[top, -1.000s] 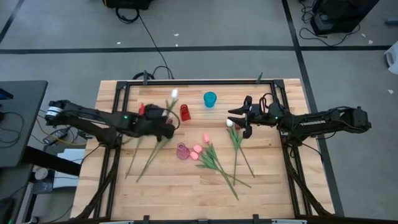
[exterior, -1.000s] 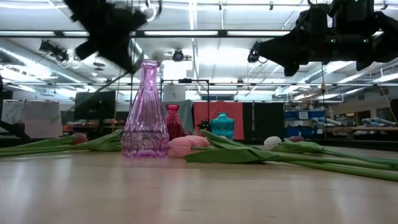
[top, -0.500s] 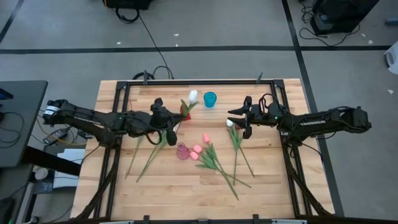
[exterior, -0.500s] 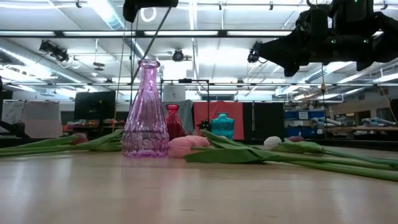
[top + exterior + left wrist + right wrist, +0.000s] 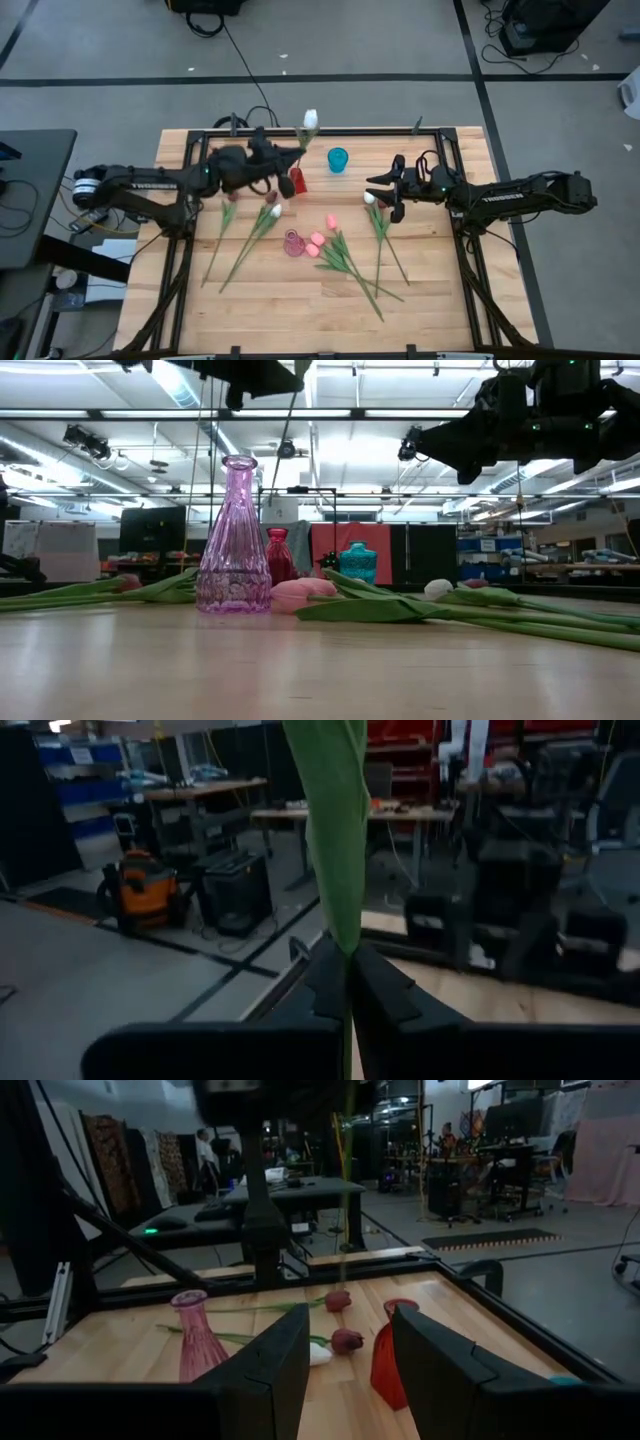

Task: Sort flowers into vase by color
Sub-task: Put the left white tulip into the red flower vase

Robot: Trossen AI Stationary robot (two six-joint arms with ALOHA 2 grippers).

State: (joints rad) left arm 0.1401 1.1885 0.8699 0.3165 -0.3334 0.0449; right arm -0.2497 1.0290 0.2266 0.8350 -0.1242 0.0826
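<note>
1. Overhead view: the left hand (image 5: 283,168) is raised near the desk's (image 5: 430,300) 12 o'clock edge, clamped on a white tulip (image 5: 310,120) whose head pokes past that edge; the red vase (image 5: 297,181) sits just beside the hand.
2. Left wrist view alone shows the grip itself: both dark fingers (image 5: 385,990) pressed together on a green leaf (image 5: 335,810) that runs up between them.
3. From above, the right hand (image 5: 388,192) waits toward 3 o'clock with its fingers apart and nothing between them, over a white tulip head (image 5: 369,198).
4. Right wrist view confirms the gap and looks across at the pink vase (image 5: 196,1335), two maroon tulips (image 5: 346,1341) lying flat, and the hanging stem.
5. Low view gives heights: the pink vase stands tallest, pink tulip heads (image 5: 300,594) lie touching its base, and the teal vase (image 5: 358,561) stands behind.
6. Overhead, the remaining flowers (image 5: 345,262) fan from centre toward 5 o'clock, with three more (image 5: 250,235) toward 8 o'clock.
</note>
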